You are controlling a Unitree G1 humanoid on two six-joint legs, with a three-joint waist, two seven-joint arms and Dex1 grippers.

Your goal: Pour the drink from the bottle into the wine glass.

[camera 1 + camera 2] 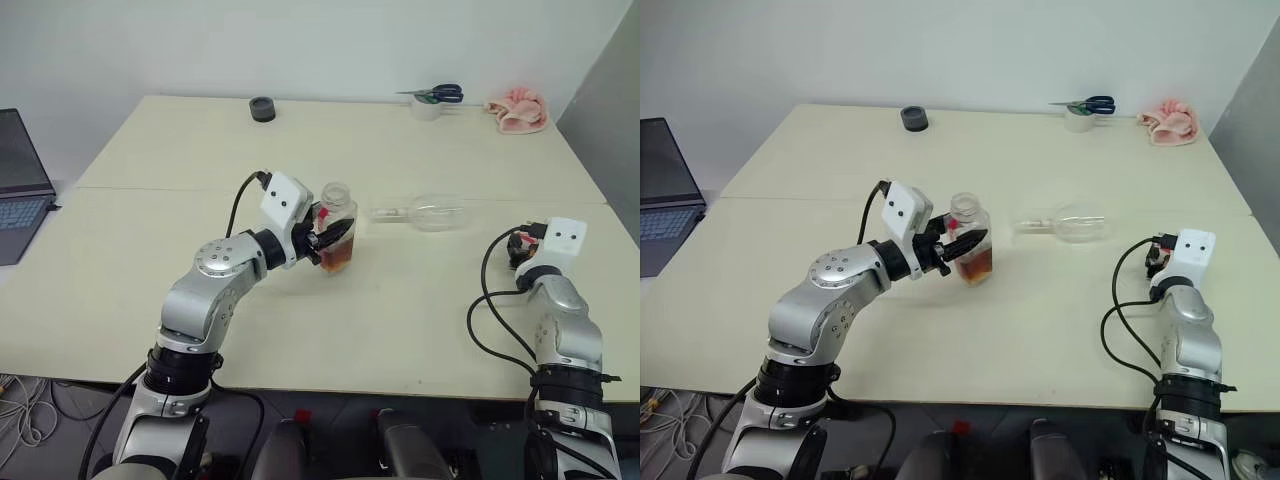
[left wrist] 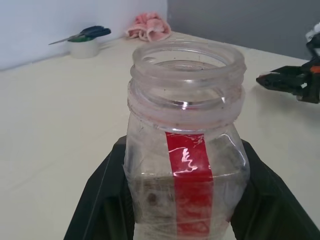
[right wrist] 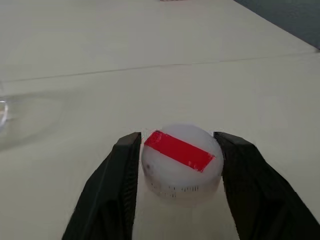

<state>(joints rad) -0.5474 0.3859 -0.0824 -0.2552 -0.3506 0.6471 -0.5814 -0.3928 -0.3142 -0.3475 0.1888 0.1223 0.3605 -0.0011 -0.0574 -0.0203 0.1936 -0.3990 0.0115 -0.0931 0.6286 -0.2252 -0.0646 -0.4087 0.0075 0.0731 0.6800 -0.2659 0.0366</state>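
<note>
The left gripper [image 1: 322, 240] clamps the uncapped bottle [image 1: 338, 232], drink low inside. At three o'clock, the wine glass [image 1: 430, 212] lies toppled, unfilled. The right gripper [image 3: 175, 165] brackets the cap [image 3: 181, 161], jaws slightly apart. Pouring remains.

Pale cream counter [image 1: 400, 330], a seam running across its middle, standing against a plain white wall [image 1: 300, 45]. Grey panel [image 1: 610, 90] rising at the far right corner (material unclear). Even light falling overall, casting soft shadows.
</note>
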